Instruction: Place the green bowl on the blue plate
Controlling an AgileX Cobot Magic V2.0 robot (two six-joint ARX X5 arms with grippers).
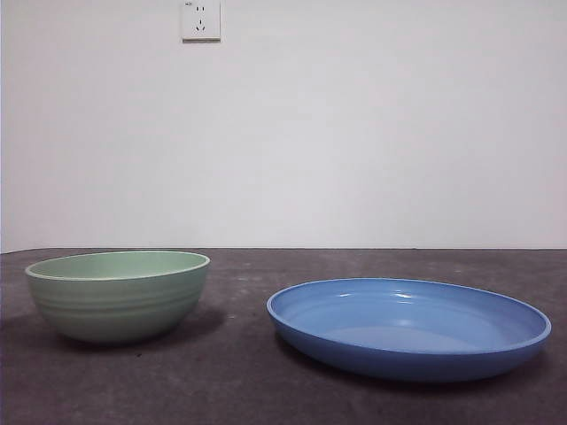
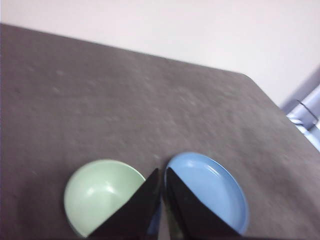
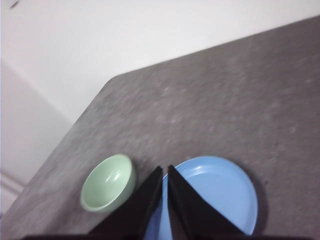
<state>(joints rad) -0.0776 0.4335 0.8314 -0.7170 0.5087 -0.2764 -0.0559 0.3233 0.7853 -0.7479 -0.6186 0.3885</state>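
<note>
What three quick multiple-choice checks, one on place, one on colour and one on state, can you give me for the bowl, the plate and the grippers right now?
1. Where does the green bowl stand?
A. On the blue plate
B. On the table, beside the blue plate and apart from it
C. Upside down on the wall socket

2. What colour is the wide, shallow dish?
A. Red
B. Yellow
C. Blue

3. How do the jaws of the left gripper and the right gripper stand?
A. Shut, holding nothing
B. Shut on the bowl
C. Spread wide around the plate

Answers:
1 B: the front view shows bare dark table between bowl and plate.
2 C: the plate is glossy medium blue in all three views.
3 A: in each wrist view the two black jaws meet at the tips, above the dishes, with nothing between them.
</note>
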